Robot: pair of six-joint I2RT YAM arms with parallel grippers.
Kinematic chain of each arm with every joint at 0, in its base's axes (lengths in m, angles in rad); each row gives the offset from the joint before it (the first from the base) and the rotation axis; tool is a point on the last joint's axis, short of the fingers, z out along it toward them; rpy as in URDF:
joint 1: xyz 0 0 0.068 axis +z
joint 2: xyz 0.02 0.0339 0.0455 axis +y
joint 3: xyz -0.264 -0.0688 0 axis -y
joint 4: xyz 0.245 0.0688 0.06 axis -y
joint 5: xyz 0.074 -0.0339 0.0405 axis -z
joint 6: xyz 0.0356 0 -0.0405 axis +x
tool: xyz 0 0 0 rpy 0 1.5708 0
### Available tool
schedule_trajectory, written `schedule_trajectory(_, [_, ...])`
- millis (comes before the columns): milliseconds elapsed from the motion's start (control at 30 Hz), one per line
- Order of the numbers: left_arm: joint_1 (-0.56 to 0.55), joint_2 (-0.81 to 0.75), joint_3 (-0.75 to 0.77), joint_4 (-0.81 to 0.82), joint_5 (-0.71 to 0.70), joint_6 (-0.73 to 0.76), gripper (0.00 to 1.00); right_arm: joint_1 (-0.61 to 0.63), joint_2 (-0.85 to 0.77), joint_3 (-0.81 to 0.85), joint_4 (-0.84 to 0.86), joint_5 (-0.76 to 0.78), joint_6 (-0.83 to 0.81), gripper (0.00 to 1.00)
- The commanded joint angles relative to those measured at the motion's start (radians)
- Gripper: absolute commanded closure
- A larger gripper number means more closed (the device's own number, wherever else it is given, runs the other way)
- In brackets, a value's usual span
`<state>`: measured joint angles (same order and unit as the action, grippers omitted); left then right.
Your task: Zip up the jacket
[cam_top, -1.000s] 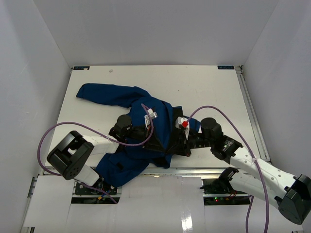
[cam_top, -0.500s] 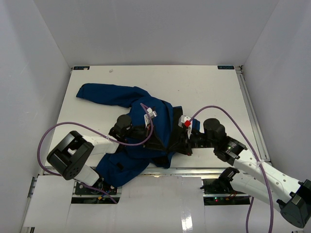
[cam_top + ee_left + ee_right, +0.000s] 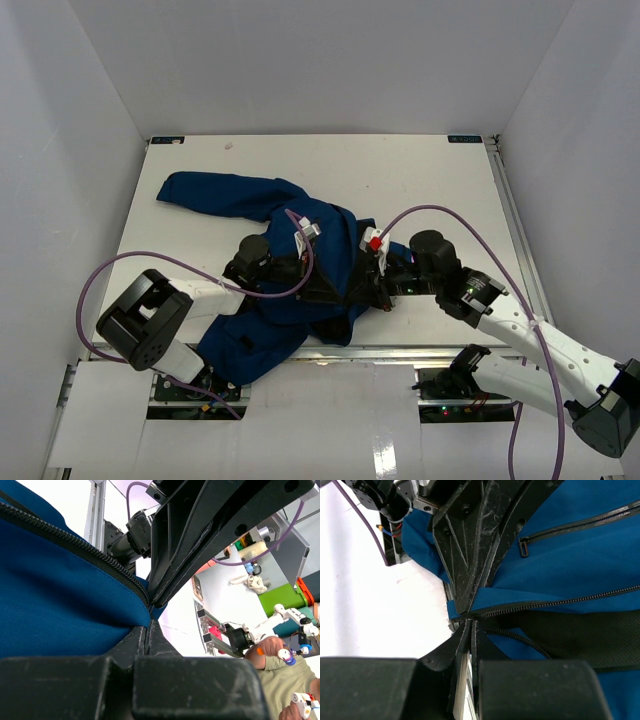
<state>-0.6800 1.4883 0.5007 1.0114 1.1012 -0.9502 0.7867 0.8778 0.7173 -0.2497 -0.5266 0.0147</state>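
The royal-blue jacket [image 3: 300,225] lies crumpled on the left and middle of the white table, one sleeve stretched to the far left. My left gripper [image 3: 338,292] and right gripper [image 3: 362,290] meet tip to tip at its near bottom edge. In the left wrist view my left gripper [image 3: 149,625] is shut on the blue hem beside the black zipper teeth [image 3: 75,545]. In the right wrist view my right gripper [image 3: 471,622] is shut at the end of the zipper teeth [image 3: 560,602], with black lining [image 3: 570,635] below and a pocket zip [image 3: 570,527] above.
The white table [image 3: 420,180] has a metal rail along its near edge [image 3: 400,352] and another along its right side [image 3: 515,230]. White walls enclose three sides. Purple cables loop over both arms.
My right wrist has shifted slightly left and toward the far side, still at the jacket's bottom edge. The left arm and the jacket have hardly moved.
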Motion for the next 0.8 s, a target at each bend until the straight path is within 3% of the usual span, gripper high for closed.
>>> schedule_trajectory(0, [-0.016, -0.039, 0.007, -0.002, 0.106, 0.002, 1.0, -0.017, 0.004, 0.061, 0.036, 0.133, -0.066, 0.92])
schedule_trajectory(100, [-0.016, -0.043, 0.019, -0.017, 0.101, -0.001, 0.98, -0.017, -0.018, 0.037, 0.058, 0.089, -0.049, 0.92])
schedule_trajectory(133, [-0.016, -0.048, 0.022, -0.03, 0.097, -0.001, 0.84, -0.017, -0.026, 0.027, 0.068, 0.069, -0.042, 0.92])
schedule_trajectory(167, [-0.016, -0.055, 0.03, -0.04, 0.092, -0.002, 0.75, -0.015, -0.043, 0.018, 0.089, 0.06, -0.034, 0.92])
schedule_trajectory(267, [-0.015, -0.124, 0.055, -0.152, 0.013, 0.054, 0.6, -0.015, -0.063, -0.017, 0.121, 0.046, -0.02, 0.92])
schedule_trajectory(300, [-0.016, -0.173, 0.082, -0.277, -0.052, 0.13, 0.56, -0.017, -0.063, -0.029, 0.135, 0.045, 0.006, 0.92])
schedule_trajectory(467, [-0.019, -0.352, 0.192, -0.76, -0.331, 0.37, 0.49, -0.015, -0.041, -0.058, 0.188, 0.033, 0.045, 0.92])
schedule_trajectory(667, [-0.041, -0.451, 0.28, -1.103, -0.636, 0.537, 0.47, -0.014, -0.022, -0.05, 0.216, 0.027, 0.064, 0.92])
schedule_trajectory(767, [-0.082, -0.45, 0.296, -1.187, -0.776, 0.574, 0.46, -0.014, -0.015, -0.04, 0.219, 0.024, 0.064, 0.92])
